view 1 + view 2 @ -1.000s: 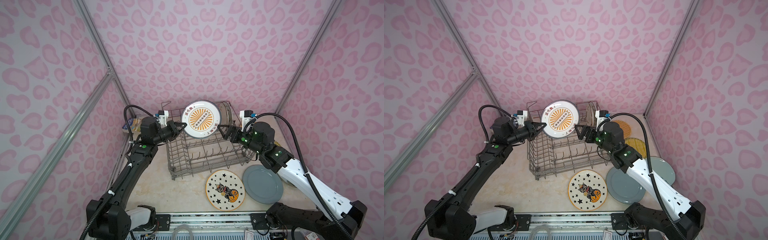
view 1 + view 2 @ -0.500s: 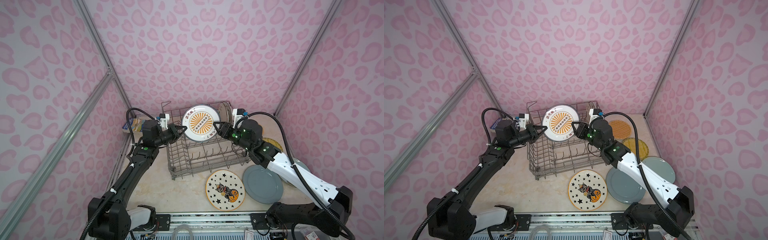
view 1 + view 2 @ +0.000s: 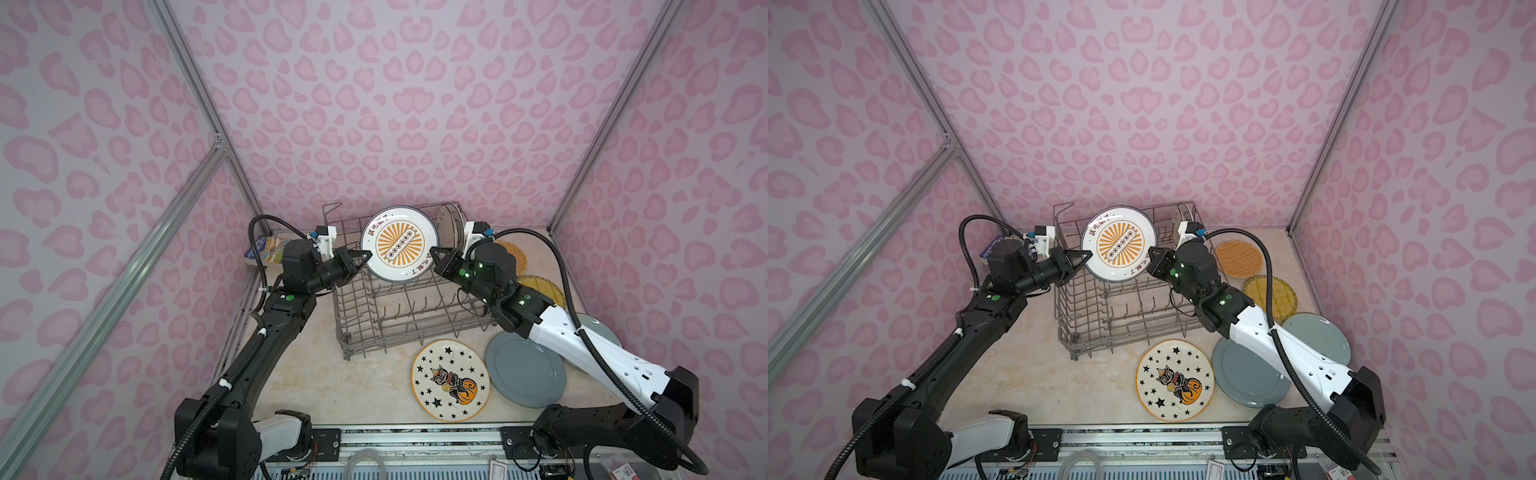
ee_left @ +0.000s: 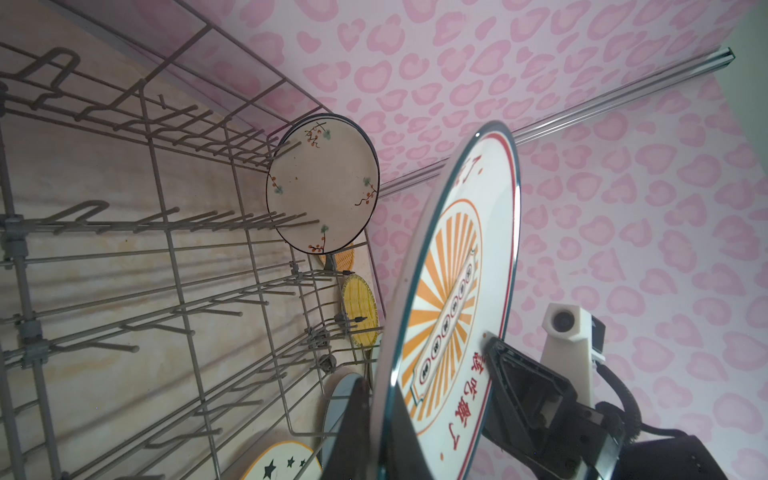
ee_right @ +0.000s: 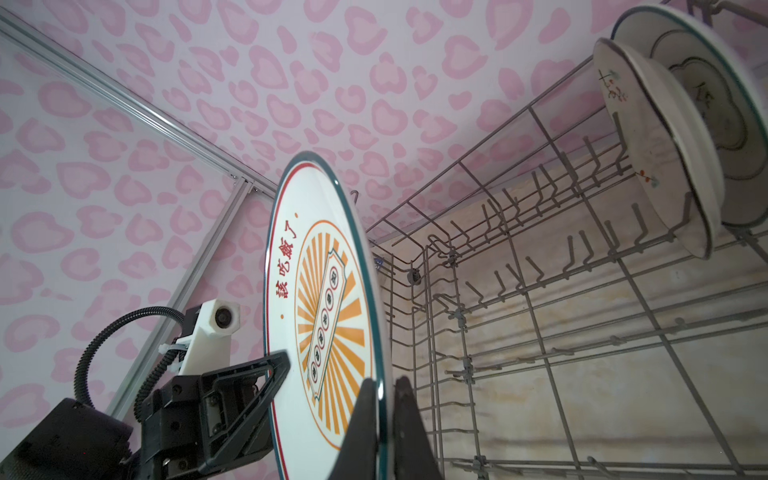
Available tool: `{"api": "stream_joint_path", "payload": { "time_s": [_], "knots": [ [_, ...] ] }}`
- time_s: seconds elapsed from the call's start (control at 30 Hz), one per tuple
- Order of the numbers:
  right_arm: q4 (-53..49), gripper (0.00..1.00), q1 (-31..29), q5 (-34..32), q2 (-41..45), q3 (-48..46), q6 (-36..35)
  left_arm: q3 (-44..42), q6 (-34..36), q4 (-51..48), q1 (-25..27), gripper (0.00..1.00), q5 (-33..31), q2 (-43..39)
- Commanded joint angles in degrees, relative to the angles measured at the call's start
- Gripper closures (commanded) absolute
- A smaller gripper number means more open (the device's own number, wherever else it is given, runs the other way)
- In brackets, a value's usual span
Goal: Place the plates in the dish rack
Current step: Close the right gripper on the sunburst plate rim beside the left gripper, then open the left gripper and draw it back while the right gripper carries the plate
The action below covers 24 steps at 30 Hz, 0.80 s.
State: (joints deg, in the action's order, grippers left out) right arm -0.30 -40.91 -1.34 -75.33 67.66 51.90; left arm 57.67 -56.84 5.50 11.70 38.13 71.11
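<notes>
Item: sunburst plate (image 3: 399, 245), held upright over dish rack (image 3: 415, 320), rear half. L end effector (image 3: 365, 255): clamped on plate's left rim. R end effector (image 3: 432, 251): clamped on right rim. Also: 2 slotted plates (image 3: 451, 226) in rack's far-right corner. Flat on table (image 3: 332, 382) in front of rack: cat plate (image 3: 451, 380), grey-blue plate (image 3: 525, 370).

Pink blotch-patterned walls (image 3: 374, 104) framed by aluminium rails (image 3: 124, 278) enclose a beige marbled tabletop (image 3: 324, 386).

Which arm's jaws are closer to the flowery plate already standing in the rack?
Right. The right gripper, shut on the sunburst plate, sits close by the flowery plate; the left gripper holds the sunburst plate's opposite edge, farther off.
</notes>
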Motion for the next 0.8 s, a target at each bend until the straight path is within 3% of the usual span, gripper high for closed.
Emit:
{"api": "stream_joint_path", "payload": {
  "time_s": [0.0, 0.1, 0.27, 0.4, 0.57, 0.77],
  "knots": [
    [3.0, 1.00, -0.4, 1.7, -0.3, 0.3, -1.1, -0.4, -0.8, 3.1, -0.5, 0.97, 1.5, -0.4],
    [2.6, 1.00, -0.3, 1.0, -0.3, 0.5, -1.4, -0.5, -1.6, 4.1, -1.2, 0.93, 2.6, -0.3],
    [-2.2, 1.00, 0.9, -3.5, 1.2, 2.1, -5.3, -0.1, -1.6, 3.8, -3.2, 0.02, 2.5, -2.7],
    [-6.8, 1.00, 3.0, -7.6, 3.2, 3.2, -8.1, 1.2, 1.1, 0.5, -4.6, 0.02, 0.1, -6.4],
    [-14.1, 1.00, 3.3, -16.9, 3.2, 8.7, -15.0, 6.4, 11.2, -10.9, -4.7, 0.02, -3.2, -9.9],
    [-20.3, 1.00, 3.5, -26.3, -1.1, 15.9, -20.4, 7.9, 20.0, -17.4, -3.1, 0.02, -1.7, -13.2]
  ]
}}
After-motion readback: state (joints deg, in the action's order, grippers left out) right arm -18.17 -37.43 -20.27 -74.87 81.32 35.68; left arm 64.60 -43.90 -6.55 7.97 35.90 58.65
